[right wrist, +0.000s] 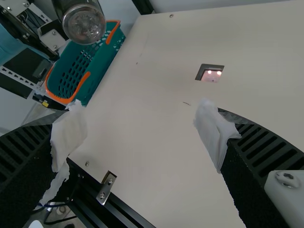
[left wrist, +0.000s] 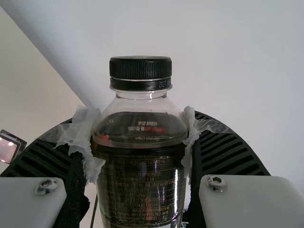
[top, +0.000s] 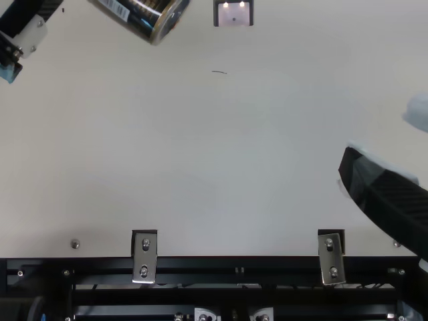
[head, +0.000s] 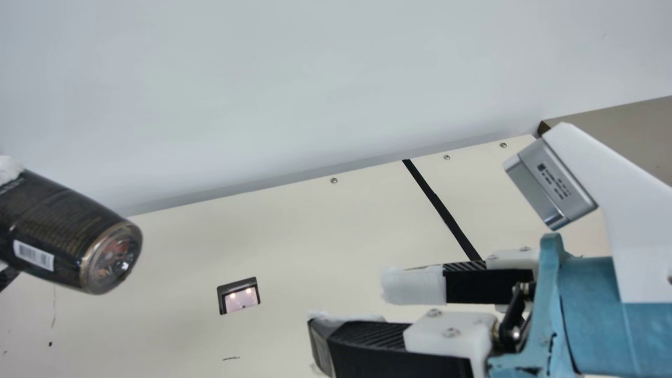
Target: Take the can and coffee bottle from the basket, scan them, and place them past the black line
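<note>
At the upper left of the top view is my left gripper; in its wrist view, the left gripper is shut on the dark coffee bottle, a finger on each side below the black cap. In the main view the coffee bottle hangs tilted at the left, its clear base and white barcode label towards the scanner window, which is lit. My right gripper is over the table at the right, open; its wrist view shows the right gripper with nothing between the taped fingers. The black line runs behind it.
The right wrist view shows the green basket with orange trim beside the table's edge, below the bottle. A black frame rail with metal brackets borders the cream table. A pale wall rises behind.
</note>
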Available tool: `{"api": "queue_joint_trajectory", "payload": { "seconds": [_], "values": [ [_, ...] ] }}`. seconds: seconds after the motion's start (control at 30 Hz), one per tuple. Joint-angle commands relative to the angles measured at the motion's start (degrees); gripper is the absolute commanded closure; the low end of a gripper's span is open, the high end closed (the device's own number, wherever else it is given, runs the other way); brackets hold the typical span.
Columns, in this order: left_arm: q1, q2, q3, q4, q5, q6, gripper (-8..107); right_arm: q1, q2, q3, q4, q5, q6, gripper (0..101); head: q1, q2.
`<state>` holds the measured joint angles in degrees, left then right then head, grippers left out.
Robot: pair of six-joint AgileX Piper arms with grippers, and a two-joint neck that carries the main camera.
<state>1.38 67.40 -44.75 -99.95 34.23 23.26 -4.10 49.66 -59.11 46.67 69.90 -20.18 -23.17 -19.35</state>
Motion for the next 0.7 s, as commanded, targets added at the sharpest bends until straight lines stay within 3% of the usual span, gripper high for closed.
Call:
{"api": "queue_joint_trajectory", "payload": {
  "seconds": [0.0,0.17,0.4,0.67],
  "values": [
    [0.0,0.0,0.0,0.0,0.0,0.0,89,0.5,0.5,0.3,1.5,-0.4,1.2,0,-1.7,-0.7],
    [0.0,0.0,0.0,0.0,0.0,0.0,89,1.7,2.7,2.4,8.5,-2.6,5.7,0,-1.7,-0.7],
    [0.0,0.0,0.0,0.0,0.0,0.0,89,5.1,6.3,6.6,19.9,-8.5,11.3,0,-1.7,-0.7],
    [0.0,0.0,0.0,0.0,0.0,0.0,89,11.3,10.9,10.3,31.0,-15.7,13.2,0,-1.7,-0.7]
  ]
}}
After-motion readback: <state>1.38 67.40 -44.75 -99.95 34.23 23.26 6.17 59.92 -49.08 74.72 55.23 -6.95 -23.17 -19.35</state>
